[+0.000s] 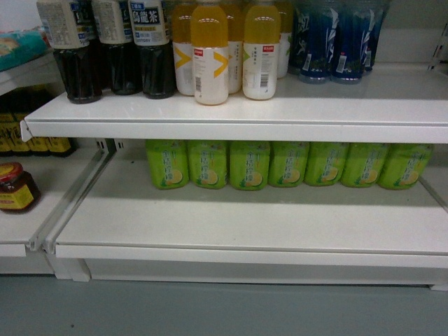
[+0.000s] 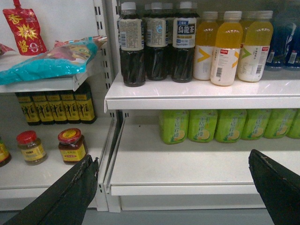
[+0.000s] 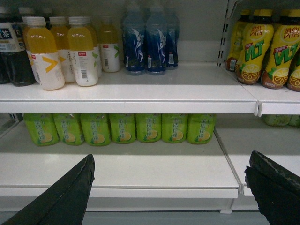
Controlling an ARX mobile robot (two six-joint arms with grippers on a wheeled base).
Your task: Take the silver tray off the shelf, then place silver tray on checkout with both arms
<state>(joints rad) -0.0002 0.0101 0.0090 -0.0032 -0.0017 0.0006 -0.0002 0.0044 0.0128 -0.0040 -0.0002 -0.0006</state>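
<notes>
The silver tray shows in no view, and the checkout is out of view too. The white shelf (image 1: 238,218) has a bare lower board with green packs (image 1: 248,165) lined along its back. My left gripper (image 2: 172,160) is open, its black fingers (image 2: 77,185) spread wide in front of that board (image 2: 187,174), with nothing between them. My right gripper (image 3: 171,159) is open in the same way before the lower board (image 3: 140,171), holding nothing. Neither gripper appears in the head view.
The upper board (image 1: 280,105) carries dark tea bottles (image 1: 112,49), orange drink bottles (image 1: 210,52) and blue bottles (image 1: 336,42). Jars (image 2: 71,146) and yellow-labelled bottles (image 2: 56,107) fill the left bay. Yellow VLT bottles (image 3: 262,47) stand on the right bay. Grey floor (image 1: 210,308) lies below.
</notes>
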